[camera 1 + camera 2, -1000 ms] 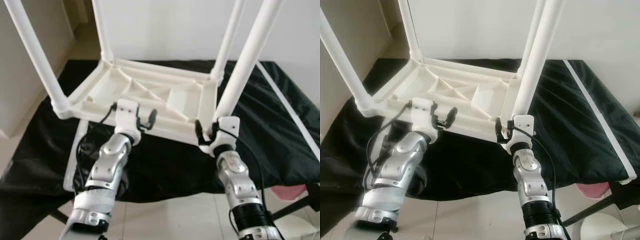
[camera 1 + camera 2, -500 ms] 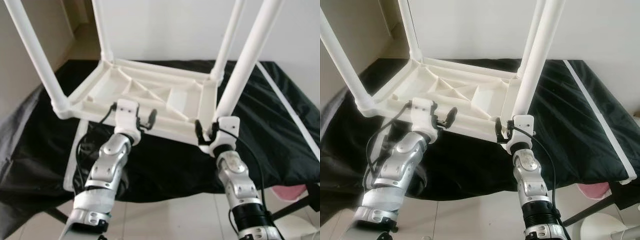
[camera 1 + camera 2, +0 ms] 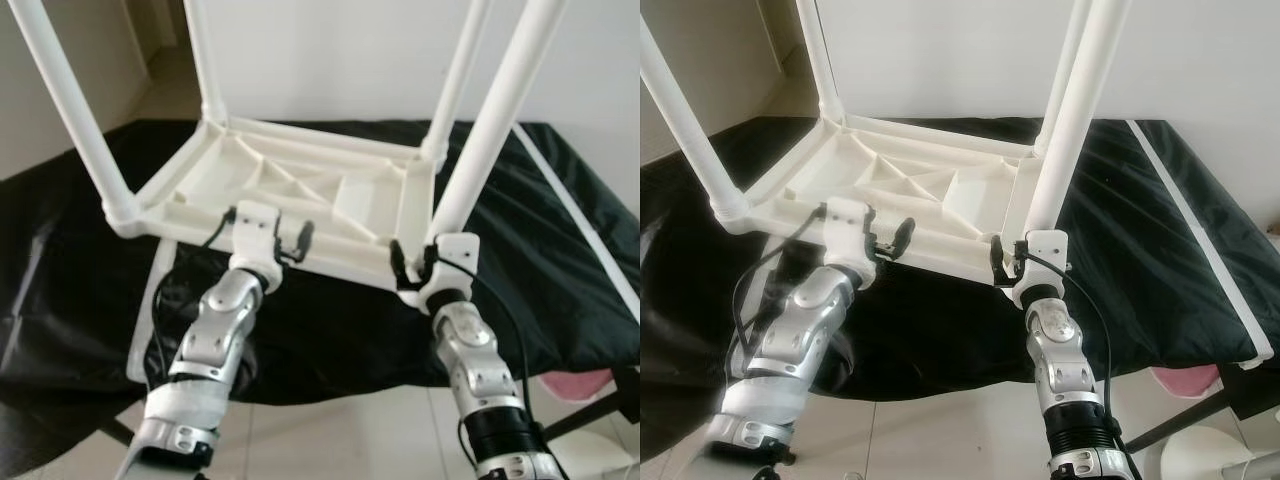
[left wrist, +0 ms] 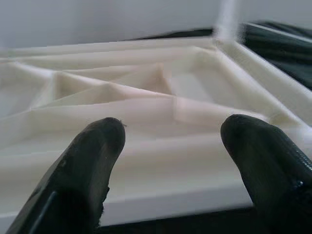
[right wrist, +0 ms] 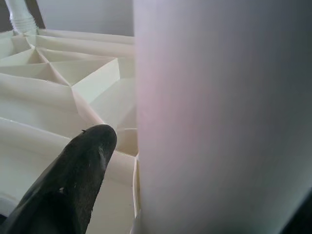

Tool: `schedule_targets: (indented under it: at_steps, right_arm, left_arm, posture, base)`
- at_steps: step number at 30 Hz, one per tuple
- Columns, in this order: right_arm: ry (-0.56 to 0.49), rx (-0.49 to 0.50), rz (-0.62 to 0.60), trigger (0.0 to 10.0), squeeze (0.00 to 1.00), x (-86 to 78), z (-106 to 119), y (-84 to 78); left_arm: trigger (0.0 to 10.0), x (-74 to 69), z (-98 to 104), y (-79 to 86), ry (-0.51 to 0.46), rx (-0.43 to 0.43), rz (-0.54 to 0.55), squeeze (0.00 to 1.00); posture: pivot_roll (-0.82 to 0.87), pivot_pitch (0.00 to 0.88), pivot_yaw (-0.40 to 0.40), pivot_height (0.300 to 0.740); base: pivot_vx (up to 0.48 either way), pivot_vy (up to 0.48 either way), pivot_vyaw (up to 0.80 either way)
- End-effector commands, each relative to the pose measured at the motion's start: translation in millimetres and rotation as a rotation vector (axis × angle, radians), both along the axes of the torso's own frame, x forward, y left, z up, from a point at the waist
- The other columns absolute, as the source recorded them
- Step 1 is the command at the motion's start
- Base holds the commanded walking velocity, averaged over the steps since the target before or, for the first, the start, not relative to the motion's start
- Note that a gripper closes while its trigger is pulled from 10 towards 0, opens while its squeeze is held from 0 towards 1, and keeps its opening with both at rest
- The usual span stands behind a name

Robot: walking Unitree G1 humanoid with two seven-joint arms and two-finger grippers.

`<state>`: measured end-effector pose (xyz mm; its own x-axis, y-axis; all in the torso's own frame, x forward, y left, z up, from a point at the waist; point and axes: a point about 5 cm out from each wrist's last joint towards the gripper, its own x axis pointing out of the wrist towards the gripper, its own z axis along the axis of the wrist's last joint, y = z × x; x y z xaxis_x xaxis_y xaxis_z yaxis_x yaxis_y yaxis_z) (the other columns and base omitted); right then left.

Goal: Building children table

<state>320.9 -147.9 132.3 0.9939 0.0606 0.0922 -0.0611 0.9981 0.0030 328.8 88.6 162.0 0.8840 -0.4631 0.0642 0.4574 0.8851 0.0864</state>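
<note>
The left gripper (image 3: 290, 243) sits at the near edge of the upturned children's table (image 3: 300, 185), its two black fingers (image 4: 92, 161) spread apart with the ribbed white underside of the tabletop showing between them; nothing is pinched there, and the fingertips hover just over the rim. The right gripper (image 3: 412, 262) is at the table's near right corner, where the near right leg (image 3: 490, 120) rises from its socket; in the right wrist view one black finger (image 5: 83, 170) lies close beside that thick white leg, but I cannot tell whether the fingers are closed on it or only next to it. The table lies upside down with four white tubular legs pointing upward: the near left leg (image 3: 70, 110) at the left corner, and two more at the far corners. Its underside is a frame of moulded ribs and shallow compartments. It rests on a surface covered by a black cloth (image 3: 560, 250), which drapes over the front edge and hangs in folds. A long white bar (image 3: 1195, 240) lies across the cloth on the right. Behind stands a plain white wall (image 3: 330, 50), and a pale tiled floor (image 3: 340, 440) shows below between the two silver arms. No brand or writing can be read anywhere.
</note>
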Motion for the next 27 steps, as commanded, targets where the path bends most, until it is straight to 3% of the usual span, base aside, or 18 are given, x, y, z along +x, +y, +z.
schedule_targets:
  at_steps: [1, 5, 10, 24, 25, 27]
  right_arm:
    - [-0.001, -0.016, 0.036, 10.0, 0.00, 2.0, 0.0, 0.8]
    - [-0.006, -0.057, 0.114, 10.0, 0.00, 2.9, 1.7, 1.5]
    - [-0.024, -0.099, 0.176, 10.0, 0.00, 2.2, 6.7, -5.8]
    - [-0.016, -0.252, 0.421, 10.0, 0.00, 5.4, 17.2, -26.3]
    - [-0.004, -0.271, 0.430, 5.1, 0.00, 6.5, 15.1, -27.5]
    - [0.003, -0.283, 0.436, 5.1, 0.00, 7.2, 13.7, -28.4]
  left_arm:
    - [10.0, -15.8, -5.7, -21.0, 0.027, 0.056, -0.277, 0.00]
    - [10.0, -36.8, -12.2, -39.5, 0.036, 0.123, -0.469, 0.00]
    - [10.0, -49.0, -12.4, -47.2, 0.051, 0.124, -0.569, 0.00]
    - [10.0, -57.6, -11.4, -45.7, 0.062, 0.174, -0.651, 0.00]
    - [10.0, -58.2, -11.0, -46.0, 0.059, 0.178, -0.654, 0.00]
    - [10.0, -58.7, -10.6, -46.2, 0.059, 0.181, -0.656, 0.00]
  posture:
    - [-0.01, 0.036, -0.017, 0.740]
    - [-0.02, 0.040, -0.019, 0.740]
    - [-0.02, 0.044, -0.022, 0.740]
    - [-0.02, 0.035, -0.021, 0.740]
    - [-0.02, 0.031, -0.023, 0.740]
    - [-0.02, 0.031, -0.023, 0.740]
  base:
    - [0.000, 0.000, 0.00]
    - [0.000, 0.000, 0.00]
    - [0.000, 0.000, 0.00]
    - [0.000, 0.000, 0.00]
    - [0.000, 0.000, 0.00]
    - [0.000, 0.000, 0.00]
